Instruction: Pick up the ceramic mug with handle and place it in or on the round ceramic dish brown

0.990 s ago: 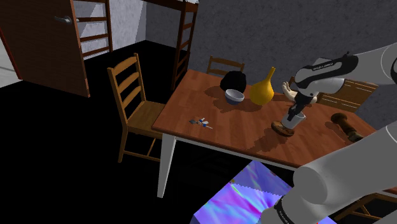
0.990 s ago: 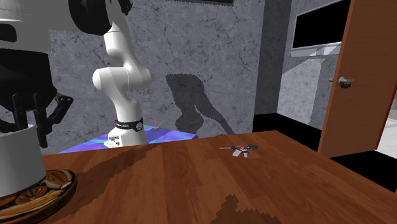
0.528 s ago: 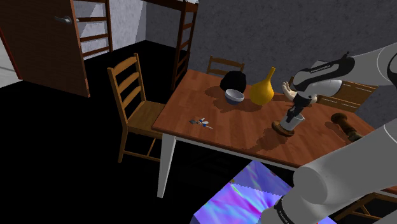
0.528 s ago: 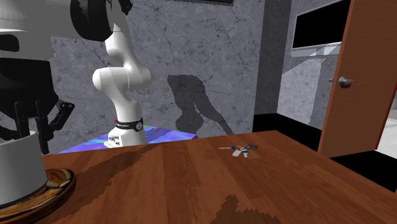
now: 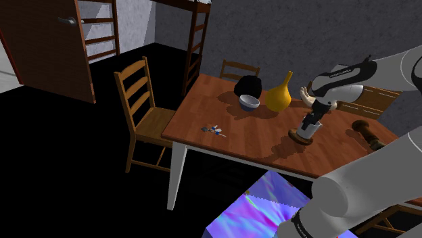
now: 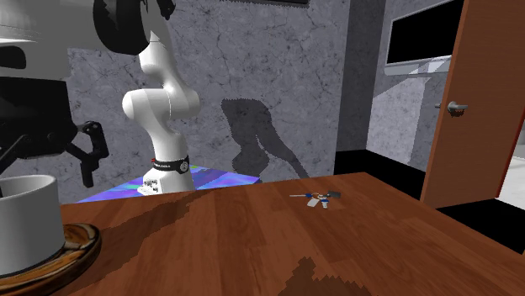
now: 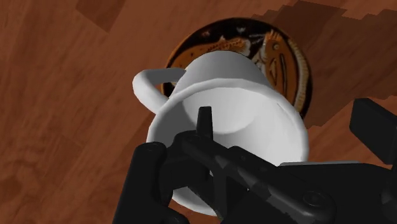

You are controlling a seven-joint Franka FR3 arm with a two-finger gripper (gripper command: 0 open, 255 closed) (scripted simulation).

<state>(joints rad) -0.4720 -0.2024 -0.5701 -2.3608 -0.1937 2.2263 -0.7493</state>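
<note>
Begins at the end effector [image 7: 261, 137]: hangs open over the white mug [image 7: 235, 95], black fingers [image 7: 147, 172] spread to either side and clasping nothing. Looks clear of the rim as well, though in the wrist view the nearer finger overlaps the mug's edge, so cannot rule out a light touch there. Shows, from the second exterior view, one finger beside the mug's wall and apart from it. Just below, finds the mug upright, handle out to one side, resting on the round brown dish [image 7: 289, 57] with its painted pattern, within the rim and not on the bare bench [image 6: 294, 244]. Reads, then, as pick and placement both done: mug on dish, nothing gripped. Leaves, by judgement, only lifting the arm away without nudging the mug. Farther along the bench, in the shoulder view, takes in a yellow vase [image 5: 278, 94], a small bowl [image 5: 249, 102] and a dark round thing [image 5: 248, 86], all well apart from the dish, plus a little blue-and-white object [image 5: 214, 128] near the bench's edge. Beyond, a wooden chair [image 5: 143, 108], then a brown door [image 5: 47, 47].
</note>
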